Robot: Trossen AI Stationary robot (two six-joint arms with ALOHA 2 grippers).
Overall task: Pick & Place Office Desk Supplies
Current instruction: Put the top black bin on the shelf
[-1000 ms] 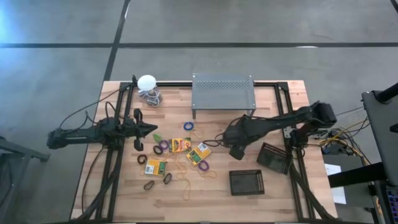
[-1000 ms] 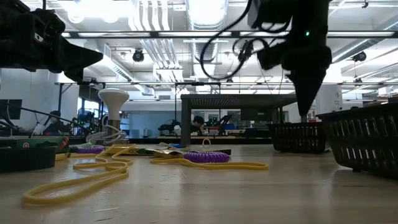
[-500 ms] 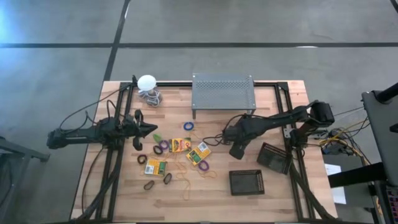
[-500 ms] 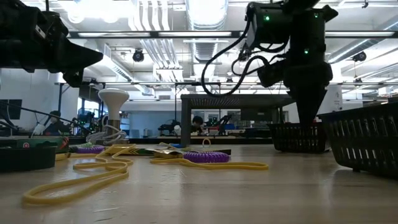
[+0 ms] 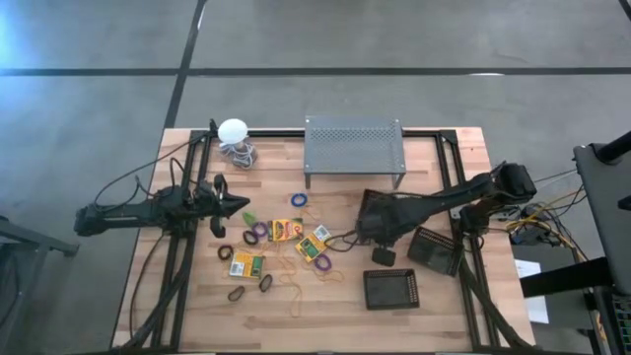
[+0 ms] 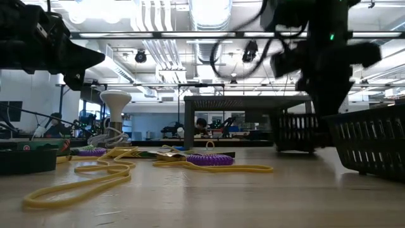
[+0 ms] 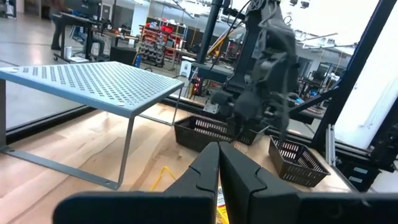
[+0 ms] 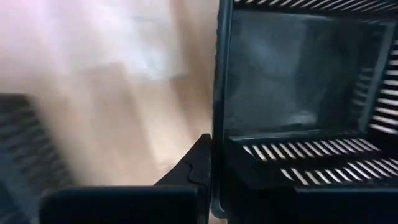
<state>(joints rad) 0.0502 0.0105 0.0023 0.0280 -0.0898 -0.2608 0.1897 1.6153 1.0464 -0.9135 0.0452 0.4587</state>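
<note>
Seen from above, the right claw (image 5: 382, 255) hovered right of centre, just above the upper edge of a black mesh bin (image 5: 390, 288) on the counter (image 5: 444, 306). Its fingers were shut; the wrist view showed them over the bin's rim (image 8: 219, 93), though whether they pinched it could not be told. A second mesh bin (image 5: 435, 249) lay just right. The left claw (image 5: 240, 204), shut and empty, waited mid-left, above crayon boxes (image 5: 286, 230) and rubber bands (image 5: 299, 200).

A: what's on the wood surface (image 5: 449, 306)?
B: grey perforated stand (image 5: 353, 145) at back, white ball w/ cord (image 5: 234, 132) back-left, crayon boxes (image 5: 286, 230) + rubber bands (image 5: 299, 199) mid, 3 black mesh bins (image 5: 390, 288) on the right.
</note>
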